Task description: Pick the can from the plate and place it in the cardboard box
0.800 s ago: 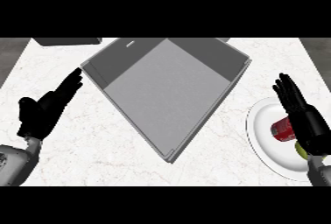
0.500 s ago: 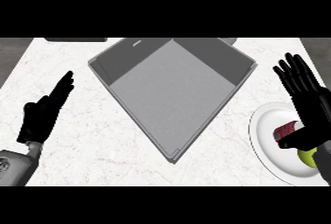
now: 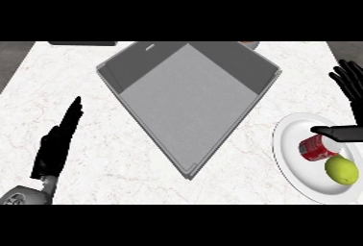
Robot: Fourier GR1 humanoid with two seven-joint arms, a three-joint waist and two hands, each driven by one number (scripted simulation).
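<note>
can (image 3: 317, 147) lying on side on plate (image 3: 291, 158), touching lemon (image 3: 341, 170). right hand (image 3: 349, 108) above plate's far edge, fingers spread straight, thumb over can, nothing held. left hand (image 3: 58, 144) flat, fingers together, resting at left. advice: wrap can across its width, avoid nudging lemon, lift clear, carry left to box (image 3: 186, 96).

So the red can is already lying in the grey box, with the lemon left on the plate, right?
Not quite. The head view shows the red can on the white plate, beside the lemon, under the right hand. The grey box holds nothing.
</note>
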